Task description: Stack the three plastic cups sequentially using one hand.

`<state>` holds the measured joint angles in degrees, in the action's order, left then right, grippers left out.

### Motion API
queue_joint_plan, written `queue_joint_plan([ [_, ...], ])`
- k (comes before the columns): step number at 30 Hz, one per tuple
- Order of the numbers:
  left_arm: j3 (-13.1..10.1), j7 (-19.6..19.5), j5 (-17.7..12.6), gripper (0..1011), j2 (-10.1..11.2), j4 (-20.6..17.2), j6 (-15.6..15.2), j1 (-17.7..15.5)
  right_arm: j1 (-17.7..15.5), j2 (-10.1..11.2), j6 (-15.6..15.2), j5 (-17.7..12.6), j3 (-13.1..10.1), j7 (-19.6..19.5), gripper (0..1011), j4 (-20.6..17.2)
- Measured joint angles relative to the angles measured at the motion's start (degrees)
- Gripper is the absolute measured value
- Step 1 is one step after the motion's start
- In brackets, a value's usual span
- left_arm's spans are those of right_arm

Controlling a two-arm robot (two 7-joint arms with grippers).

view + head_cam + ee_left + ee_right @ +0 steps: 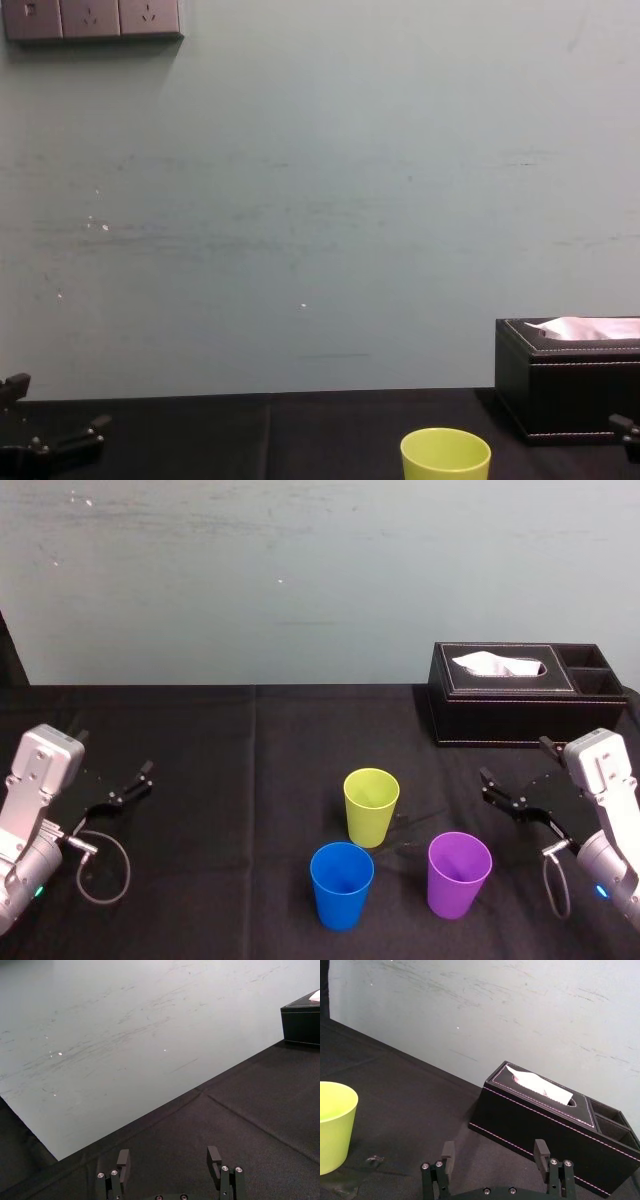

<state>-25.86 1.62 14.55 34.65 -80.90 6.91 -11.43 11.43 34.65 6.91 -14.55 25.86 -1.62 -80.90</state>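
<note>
**Both tools released, three cups standing apart**

Closest in is the right tool (495, 1147): its two black fingers are spread wide with nothing between them, hovering low over the black table (250, 780). Just off to its left stands the lime-green cup (332, 1125), upright, mouth up. From the head view, this tool sits at the right side of the table, beside the purple cup (459, 873) but clear of it.

Now the cups. The blue cup (341, 885) is the front one, nearest the robot. The purple one stands to its right, and the lime-green one sits a little farther back between the two. All three are upright, close together, none nested in another.

Beyond the right tool, at the far right of the table, is the black tissue box (520, 705), with a white tissue (497, 665) poking from its slot.

Over on the other side, the left tool (114, 751) is parked at the left edge of the table, well apart from the cups, fingers parted and holding nothing. Behind it all runs a pale wall (300, 570).
</note>
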Motion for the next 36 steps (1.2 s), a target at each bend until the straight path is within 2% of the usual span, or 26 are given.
queue_joint_plan([
  [36, 0.0, 0.0, 0.0, 1000, 0.0, 0.0, 0.0, 0.0, 0.0, 0.0, 0.0, 0.0, 0.0, 0.0, 1004, 0.0],
])
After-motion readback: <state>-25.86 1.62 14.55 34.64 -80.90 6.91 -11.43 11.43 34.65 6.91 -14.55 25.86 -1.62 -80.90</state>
